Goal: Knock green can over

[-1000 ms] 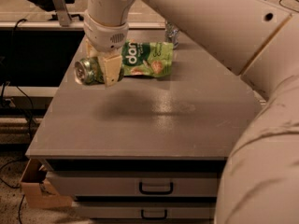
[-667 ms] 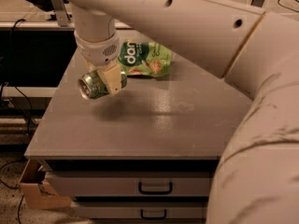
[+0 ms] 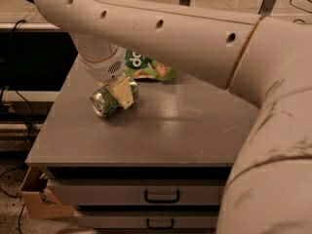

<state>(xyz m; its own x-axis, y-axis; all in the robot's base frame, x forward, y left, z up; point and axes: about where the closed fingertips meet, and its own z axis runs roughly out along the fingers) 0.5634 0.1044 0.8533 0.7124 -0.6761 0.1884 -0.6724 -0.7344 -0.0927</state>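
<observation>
The green can [image 3: 103, 104] lies tipped on its side near the left part of the grey table top [image 3: 175, 130], its silver top facing front-left. My gripper [image 3: 119, 94] hangs from the arm that sweeps in from the right. It sits right over the can, with one tan finger [image 3: 123, 92] across the can's side. The other finger is hidden behind the can. The gripper is opening on the can, which rests at or just above the table surface.
A flat green snack bag [image 3: 151, 68] lies just behind the gripper at the table's back. Two drawers with dark handles [image 3: 162, 196] are below the top. A cardboard box [image 3: 36, 201] stands on the floor at lower left. My arm fills the right side.
The gripper and the can moved together mostly downward. The can stays tipped sideways in the gripper and is now lower, at the table surface.
</observation>
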